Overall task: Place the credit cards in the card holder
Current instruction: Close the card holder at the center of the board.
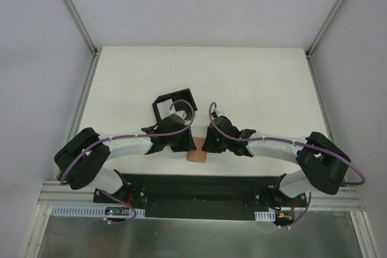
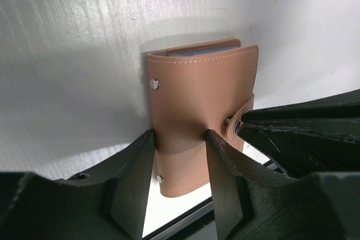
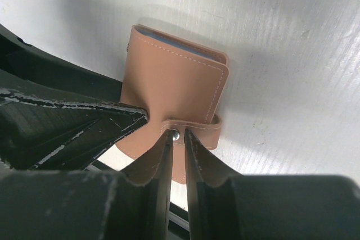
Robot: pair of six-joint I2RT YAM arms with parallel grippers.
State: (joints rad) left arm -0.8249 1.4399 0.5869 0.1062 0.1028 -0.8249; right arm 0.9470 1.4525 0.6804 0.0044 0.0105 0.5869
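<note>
The tan leather card holder [image 1: 196, 155] lies folded at the table's near edge, between both arms. My left gripper [image 2: 180, 140] is part open over the card holder [image 2: 197, 94]. My right gripper [image 3: 177, 137] is shut on the snap tab [image 3: 191, 128], its narrow jaws on either side of the metal stud. A thin light blue edge of the credit cards [image 2: 197, 53] shows between the folded halves, and the same card edge [image 3: 175, 46] appears in the right wrist view. No loose cards are in view.
A black open-sided plastic box [image 1: 172, 104] stands just behind the left gripper [image 1: 179, 142]. The right gripper [image 1: 207, 142] is close beside it. The table's front edge and a dark rail [image 1: 193, 188] run right under the card holder.
</note>
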